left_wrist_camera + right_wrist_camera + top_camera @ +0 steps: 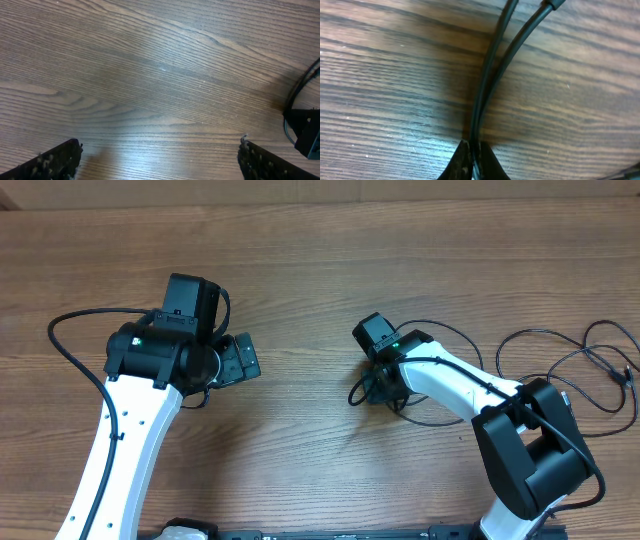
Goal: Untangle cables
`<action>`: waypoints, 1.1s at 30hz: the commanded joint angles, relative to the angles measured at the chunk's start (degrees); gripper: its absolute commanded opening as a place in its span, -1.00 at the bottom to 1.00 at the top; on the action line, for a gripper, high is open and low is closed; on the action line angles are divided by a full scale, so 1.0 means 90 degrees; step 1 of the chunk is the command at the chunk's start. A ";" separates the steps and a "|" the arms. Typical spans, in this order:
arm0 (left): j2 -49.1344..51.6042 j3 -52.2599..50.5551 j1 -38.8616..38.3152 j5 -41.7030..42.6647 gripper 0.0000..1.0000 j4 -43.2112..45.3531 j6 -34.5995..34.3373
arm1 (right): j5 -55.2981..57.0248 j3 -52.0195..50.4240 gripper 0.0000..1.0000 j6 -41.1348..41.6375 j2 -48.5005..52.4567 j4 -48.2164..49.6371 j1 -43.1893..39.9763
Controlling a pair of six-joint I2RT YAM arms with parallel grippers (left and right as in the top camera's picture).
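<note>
The cables [560, 365] are thin black cords lying in loose loops on the wooden table at the right, with a strand running left under my right arm. My right gripper [372, 388] is low over the table and shut on two cable strands [492, 75], which run up and away from its fingertips [472, 150]. My left gripper [240, 360] is open and empty over bare wood at the left, well apart from the cables; its two fingers show at the lower corners of the left wrist view [160, 160].
The right gripper's body and a cable bit [302, 125] show at the right edge of the left wrist view. The left arm's own thick black cable [75, 345] arcs at the far left. Bare wooden table [320, 270] lies between and beyond the arms.
</note>
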 commanded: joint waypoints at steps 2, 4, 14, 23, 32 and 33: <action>0.0017 0.0000 0.0034 0.0078 1.00 -0.0015 0.0121 | 0.0109 -0.0032 -0.92 0.0840 0.0090 -0.0223 -0.0005; 0.0017 0.0000 0.0034 0.0078 0.99 -0.0015 0.0121 | 0.0117 0.0168 -0.92 0.0894 0.0022 -0.0313 -0.0051; 0.0017 0.0000 0.0034 0.0075 0.99 -0.0015 0.0121 | 0.1421 0.2050 -0.92 0.0894 -0.0886 -0.1809 -0.1137; 0.0017 0.0000 0.0034 0.0075 1.00 -0.0010 0.0121 | 0.2951 0.3568 -0.92 0.0891 -0.1569 -0.2934 -0.3458; 0.0017 0.0000 0.0034 0.0168 0.99 0.0143 0.0124 | -0.1042 0.3619 -0.85 -0.0367 -0.1673 -0.3138 -0.5690; 0.0017 0.0000 0.0029 0.0452 0.99 0.0306 0.0129 | -0.1654 0.3587 -0.56 -0.0690 -0.1671 -0.3242 -0.5668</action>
